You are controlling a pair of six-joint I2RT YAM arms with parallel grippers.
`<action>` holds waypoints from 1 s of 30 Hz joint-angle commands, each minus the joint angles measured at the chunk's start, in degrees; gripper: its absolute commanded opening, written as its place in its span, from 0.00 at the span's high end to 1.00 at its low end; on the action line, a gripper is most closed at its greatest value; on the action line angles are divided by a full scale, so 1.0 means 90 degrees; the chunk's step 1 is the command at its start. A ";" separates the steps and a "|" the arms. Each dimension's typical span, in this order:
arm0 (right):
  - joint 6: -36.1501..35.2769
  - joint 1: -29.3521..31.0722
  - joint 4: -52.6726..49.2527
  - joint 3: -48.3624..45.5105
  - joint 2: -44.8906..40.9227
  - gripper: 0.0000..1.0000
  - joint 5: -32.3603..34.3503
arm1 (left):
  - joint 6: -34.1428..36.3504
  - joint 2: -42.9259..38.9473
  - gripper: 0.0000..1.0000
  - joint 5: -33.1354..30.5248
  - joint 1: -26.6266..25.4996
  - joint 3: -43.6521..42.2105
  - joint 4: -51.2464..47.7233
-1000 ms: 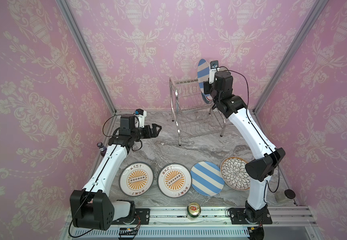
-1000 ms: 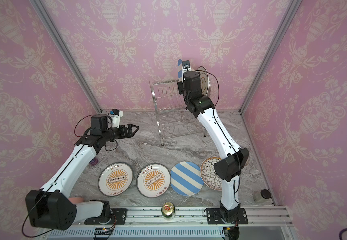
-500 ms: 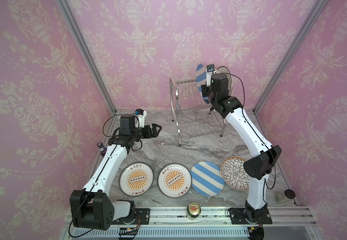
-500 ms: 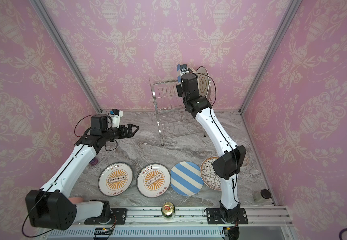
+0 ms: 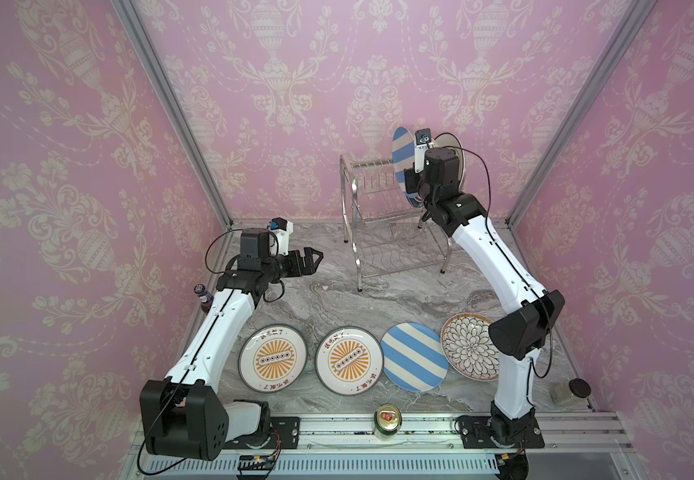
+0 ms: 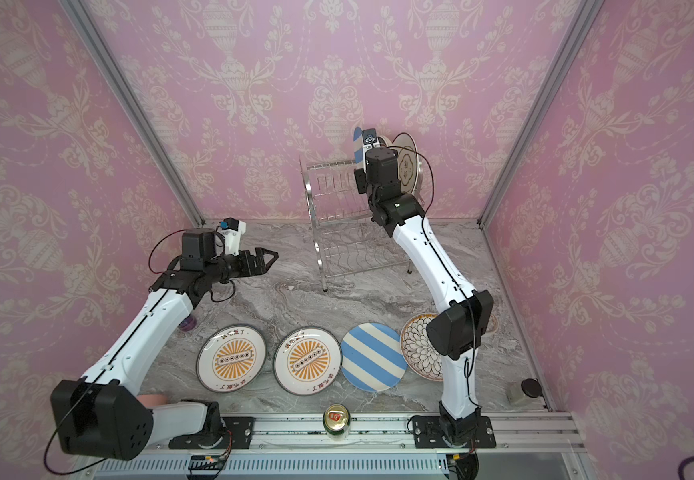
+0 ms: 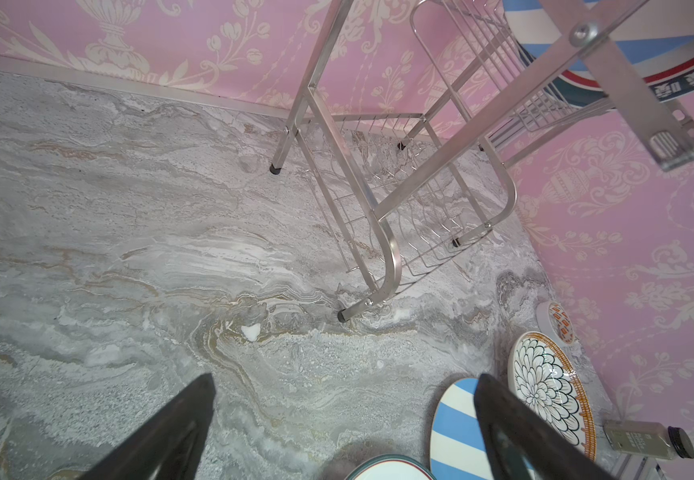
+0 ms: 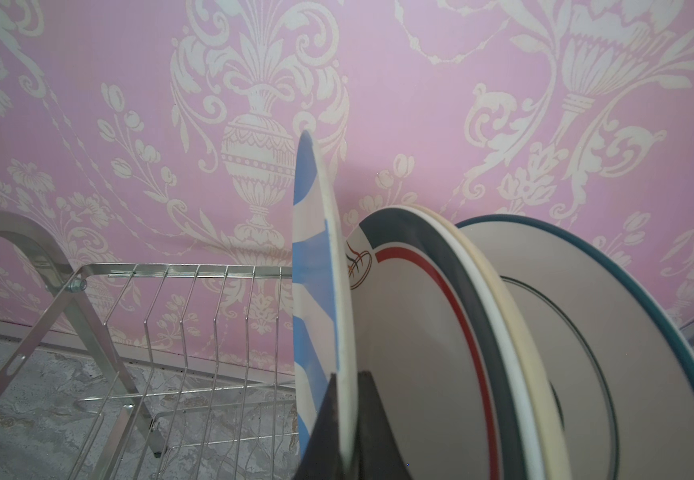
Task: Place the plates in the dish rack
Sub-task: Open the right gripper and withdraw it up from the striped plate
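Right jaws clenched on striped plate (image 5: 401, 166), lower than before | just beside racked plates (image 6: 407, 166) | rack (image 5: 391, 232) slots toward frame left open | left jaws released

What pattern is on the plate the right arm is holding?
Blue and white stripes; the held plate shows them best in the right wrist view.

Eight plates: four flat on the tabletop (image 5: 316, 299) (two sunburst plates (image 5: 272, 358) (image 5: 348, 360), one striped plate (image 5: 415, 357), one floral plate (image 5: 468, 352)) and four upright plates (image 8: 586, 332) at the single rack (image 7: 393, 257). One can (image 5: 387, 420), one bottle (image 5: 202, 296), two arms (image 5: 220, 332) (image 5: 491, 253).
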 commanded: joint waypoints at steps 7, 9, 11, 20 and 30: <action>0.0095 -0.0101 -0.0480 0.0020 -0.0324 0.85 -0.0004 | 0.0011 -0.0036 0.01 0.0084 0.0048 -0.0004 0.0063; 0.0026 -0.0092 -0.0501 0.0030 -0.0354 0.83 0.0063 | 0.0006 -0.0064 0.01 0.0094 0.0047 -0.0019 0.0071; -0.0017 -0.0077 -0.0521 0.0057 -0.0373 0.82 0.0106 | -0.0001 -0.0094 0.01 0.0084 0.0050 -0.0040 0.0092; -0.0117 -0.0003 -0.0527 0.0132 -0.0537 0.67 0.0157 | 0.0001 -0.0182 0.01 0.0089 0.0049 -0.0042 0.0065; -0.0279 0.0091 -0.0885 0.0216 -0.0892 0.47 0.0379 | -0.0019 -0.0290 0.01 0.0038 0.0047 -0.0054 0.0053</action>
